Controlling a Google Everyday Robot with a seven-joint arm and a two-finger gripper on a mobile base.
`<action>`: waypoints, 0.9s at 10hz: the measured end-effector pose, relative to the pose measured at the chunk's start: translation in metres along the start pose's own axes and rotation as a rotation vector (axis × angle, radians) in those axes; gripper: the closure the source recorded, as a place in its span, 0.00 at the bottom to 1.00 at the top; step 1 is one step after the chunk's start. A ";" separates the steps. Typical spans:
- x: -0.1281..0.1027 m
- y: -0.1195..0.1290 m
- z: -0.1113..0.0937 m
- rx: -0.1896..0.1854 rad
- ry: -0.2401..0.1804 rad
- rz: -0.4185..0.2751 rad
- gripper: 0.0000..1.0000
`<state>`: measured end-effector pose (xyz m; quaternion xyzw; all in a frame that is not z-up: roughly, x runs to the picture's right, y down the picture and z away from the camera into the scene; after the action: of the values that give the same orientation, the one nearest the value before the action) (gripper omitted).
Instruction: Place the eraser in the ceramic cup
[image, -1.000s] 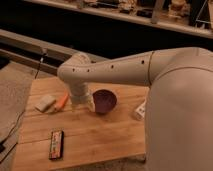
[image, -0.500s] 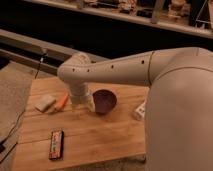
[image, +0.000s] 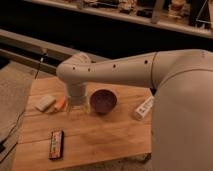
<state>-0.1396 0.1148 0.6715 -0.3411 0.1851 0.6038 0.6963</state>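
Note:
The eraser (image: 56, 144) is a flat black block with red-orange marks. It lies on the wooden table (image: 100, 140) near the front left corner. The ceramic cup (image: 103, 100) is a small dark purple-maroon bowl at the table's middle, upright. My gripper (image: 77, 106) hangs below the white arm's wrist, just left of the cup and well behind the eraser. It is over the table between the cup and an orange stick. Nothing shows in it.
A pale off-white block (image: 45, 103) and an orange stick (image: 60, 103) lie at the table's left. A white tube-shaped bottle (image: 144, 108) lies right of the cup. My white arm (image: 150, 67) spans the right side. A dark shelf rail runs behind.

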 end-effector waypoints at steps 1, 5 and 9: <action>0.008 0.008 -0.004 -0.029 0.003 -0.038 0.35; 0.039 0.017 -0.005 -0.013 -0.020 -0.158 0.35; 0.061 0.037 0.017 0.125 -0.084 -0.227 0.35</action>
<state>-0.1660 0.1716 0.6338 -0.2900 0.1535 0.5222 0.7871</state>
